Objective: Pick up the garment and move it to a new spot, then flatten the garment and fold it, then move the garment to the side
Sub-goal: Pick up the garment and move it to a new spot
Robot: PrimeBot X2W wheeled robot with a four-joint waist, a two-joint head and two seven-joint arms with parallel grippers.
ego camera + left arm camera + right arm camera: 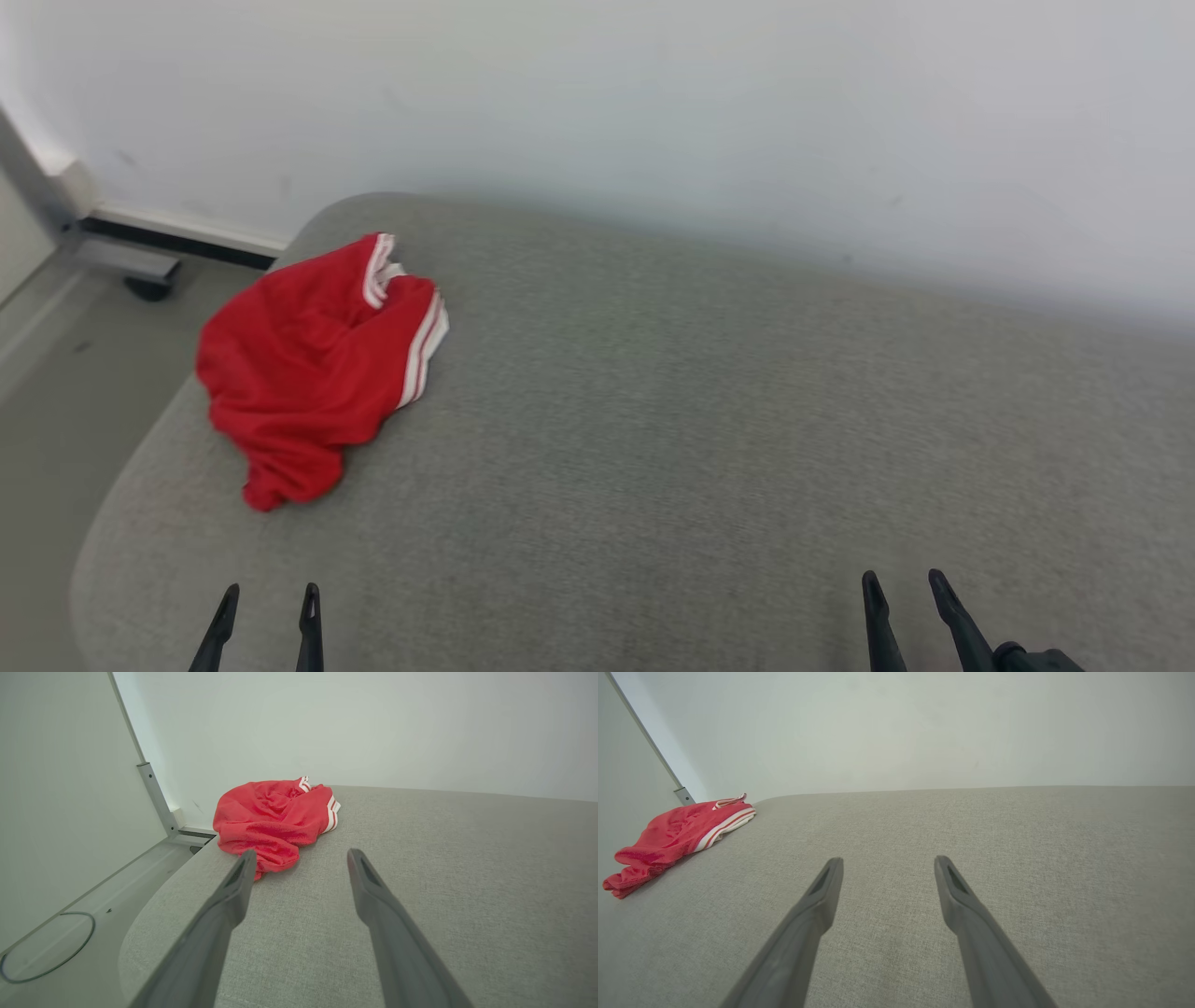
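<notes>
Both tools stand wide and empty: the left tool [271,590] and right tool [903,577] hover over the near edge of the grey surface [700,420]. The red garment [308,364] lies crumpled at its far left corner. The left wrist view adds a looped cable [74,913] on the floor [131,877]. Bunched folds hide the garment's shape.

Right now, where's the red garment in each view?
Head view: red garment left of centre, crumpled.
Left wrist view: red garment centre-left, just above mid-height.
Right wrist view: red garment far left, about mid-height.
Shared landmark: grey cushion, its rounded far corner beside the garment.
</notes>
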